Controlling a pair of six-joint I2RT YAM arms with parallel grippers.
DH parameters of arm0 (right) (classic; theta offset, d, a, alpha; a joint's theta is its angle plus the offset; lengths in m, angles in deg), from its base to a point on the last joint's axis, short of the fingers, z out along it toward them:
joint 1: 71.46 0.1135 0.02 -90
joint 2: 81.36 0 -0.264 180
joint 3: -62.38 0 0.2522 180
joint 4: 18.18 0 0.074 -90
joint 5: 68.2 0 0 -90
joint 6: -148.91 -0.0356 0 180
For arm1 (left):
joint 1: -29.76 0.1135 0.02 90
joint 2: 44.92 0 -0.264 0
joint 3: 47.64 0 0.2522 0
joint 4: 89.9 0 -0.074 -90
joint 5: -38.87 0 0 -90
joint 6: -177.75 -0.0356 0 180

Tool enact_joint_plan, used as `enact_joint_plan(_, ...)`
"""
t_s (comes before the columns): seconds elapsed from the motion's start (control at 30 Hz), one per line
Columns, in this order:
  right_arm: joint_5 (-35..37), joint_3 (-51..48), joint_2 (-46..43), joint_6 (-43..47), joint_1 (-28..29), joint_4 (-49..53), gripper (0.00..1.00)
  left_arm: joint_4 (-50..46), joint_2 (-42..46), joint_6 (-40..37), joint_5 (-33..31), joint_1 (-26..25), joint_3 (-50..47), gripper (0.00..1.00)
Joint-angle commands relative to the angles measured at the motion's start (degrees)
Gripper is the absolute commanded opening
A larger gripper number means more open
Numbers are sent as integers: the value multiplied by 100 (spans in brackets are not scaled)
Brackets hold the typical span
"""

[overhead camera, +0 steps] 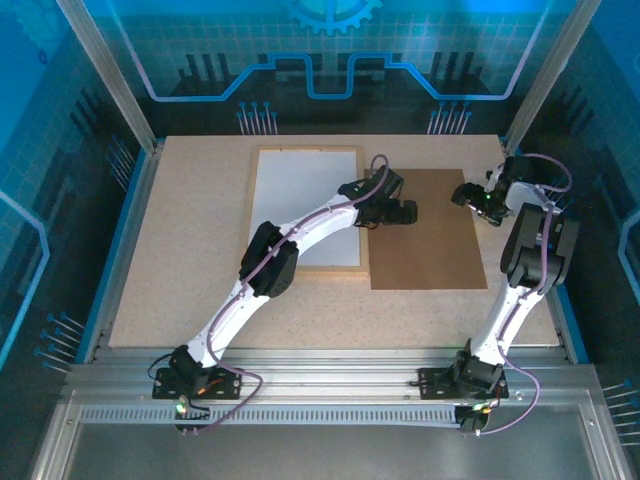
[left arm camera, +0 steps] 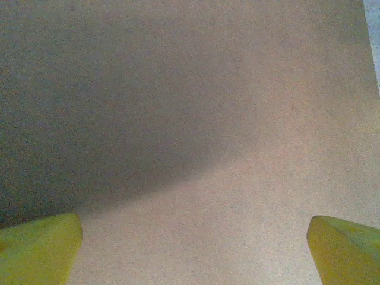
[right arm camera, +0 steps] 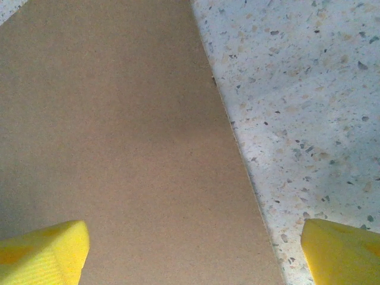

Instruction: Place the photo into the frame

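Frame (overhead camera: 305,149) is lying flat on the surface (overhead camera: 180,250), left of centre, with a white sheet (overhead camera: 290,200) filling its opening; the left arm (overhead camera: 300,235) is reaching across its right rail. Left claw (overhead camera: 404,212) is hovering just past that rail, over the left part of the brown board (overhead camera: 430,245), fingers spread wide and gripping nothing. Right claw (overhead camera: 470,195) is hanging over the board's right edge, well apart from the frame, likewise gaping and empty

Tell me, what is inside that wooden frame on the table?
A plain white surface fills the frame; the left arm crosses it diagonally, hiding whatever lies beneath that stretch.
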State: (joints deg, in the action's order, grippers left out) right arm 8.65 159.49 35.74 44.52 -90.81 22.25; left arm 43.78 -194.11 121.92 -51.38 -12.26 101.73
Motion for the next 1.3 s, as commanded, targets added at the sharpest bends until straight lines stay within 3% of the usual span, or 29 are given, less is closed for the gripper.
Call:
enact_joint_plan(0.0, -185, 176, 150, 134, -71, 214, 93, -413, 13, -239, -433, 110, 100, 99)
enact_joint_plan(0.13, -293, 181, 230, 156, -61, 211, 92, -563, 151, -323, -766, 201, -172, 99)
enact_joint_plan(0.43, -468, 139, 328, 112, -33, 162, 91, -431, 367, -247, -674, 354, -558, 99)
enact_joint_plan(0.63, -563, 79, 394, 69, 93, 110, 90, -639, 28, -170, -437, 299, -215, 99)
enact_joint_plan(1.27, -841, -206, 236, -16, 447, 13, 88, 3, -32, 309, 495, 37, -233, 99)
